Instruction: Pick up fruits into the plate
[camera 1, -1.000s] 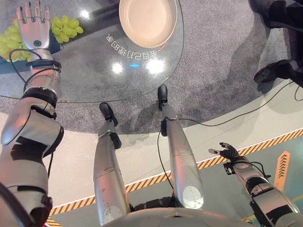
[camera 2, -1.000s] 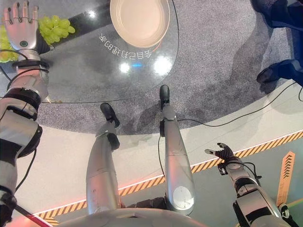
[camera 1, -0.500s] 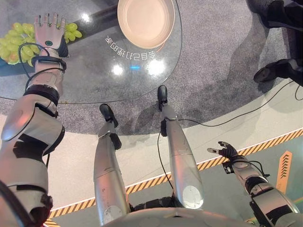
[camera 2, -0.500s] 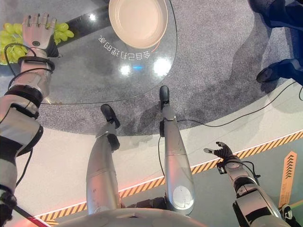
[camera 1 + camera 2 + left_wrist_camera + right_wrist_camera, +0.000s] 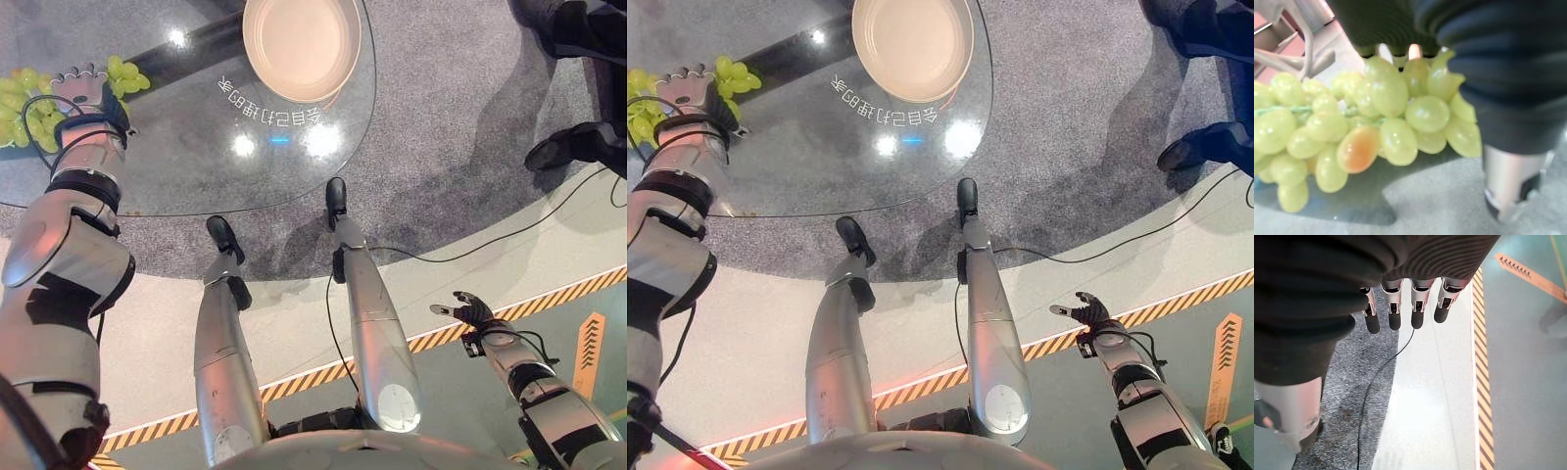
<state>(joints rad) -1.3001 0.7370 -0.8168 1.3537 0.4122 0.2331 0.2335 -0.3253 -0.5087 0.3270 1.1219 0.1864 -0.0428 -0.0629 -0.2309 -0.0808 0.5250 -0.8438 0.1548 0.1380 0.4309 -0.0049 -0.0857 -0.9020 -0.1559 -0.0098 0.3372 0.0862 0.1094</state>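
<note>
A bunch of green grapes (image 5: 29, 98) lies at the far left of a round glass table (image 5: 196, 157). My left hand (image 5: 83, 90) is on top of the bunch, its fingers still open, pointing down behind the grapes (image 5: 1386, 117). In the left wrist view the fingertips are tucked behind the fruit and the thumb (image 5: 1508, 191) stands straight, off the grapes. An empty cream plate (image 5: 302, 44) sits near the table's right edge, to the right of the bunch. My right hand (image 5: 470, 311) hangs low at the right over the floor, fingers (image 5: 1400, 308) relaxed and holding nothing.
A person's dark shoes (image 5: 568, 147) and trouser legs stand on the grey carpet to the right of the table. Yellow-black striped tape (image 5: 549, 299) runs across the floor near my right hand. White lettering (image 5: 269, 103) is printed on the glass.
My left hand, flat with straight fingers a second ago, has shifted over the bunch and tipped its open fingers down toward the grapes. The right hand has stayed put.
</note>
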